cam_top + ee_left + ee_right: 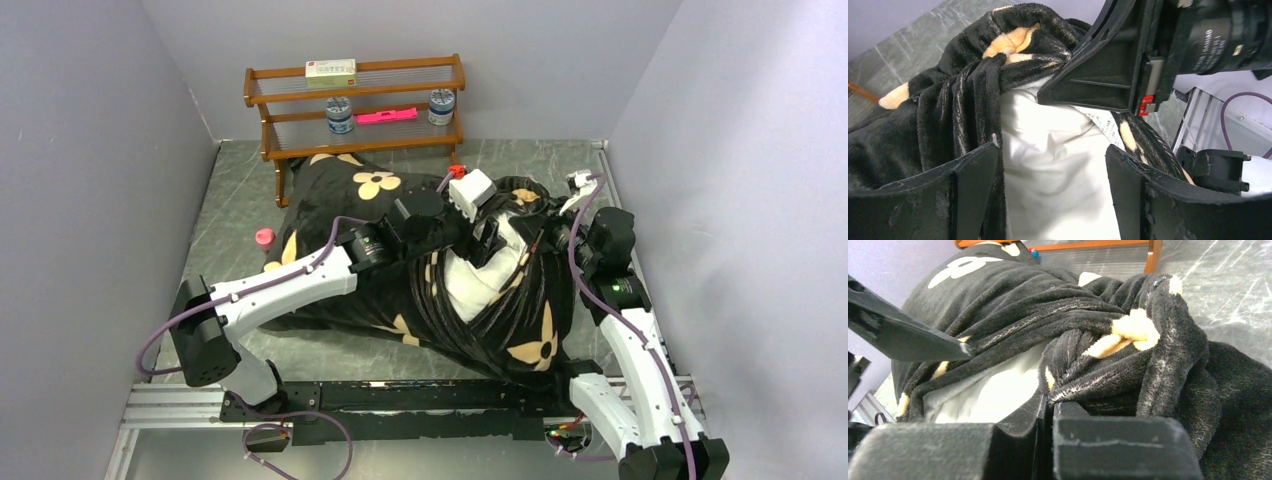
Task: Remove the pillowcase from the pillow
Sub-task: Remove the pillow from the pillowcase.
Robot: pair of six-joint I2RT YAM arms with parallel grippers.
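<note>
Left wrist view has the left claw (1050, 165) spread wide with nothing between its fingers, poised astride the bared end of the pillow (1058, 200), white cloth showing in the gap. The pillowcase (943, 105) is bunched in thick black folds round that end. Most of the pillow sits inside it, and the whole bundle lies across the middle of the bench (225, 215). The right claw (1048, 407) is pressed shut. A fold of plush at the mouth of the cover runs right into its tips, so it looks to be pinching the hem, though how much fabric it has I cannot tell.

Risks, as I judge them: the open claw may close on plush along with pillow, locking cover and filling together. A thin pinch on the right could slip once pulling begins. The smooth, plump pillow may squirm out of a shallow bite, and the bunched folds could jam at the mouth, dragging the whole bundle along the bench
</note>
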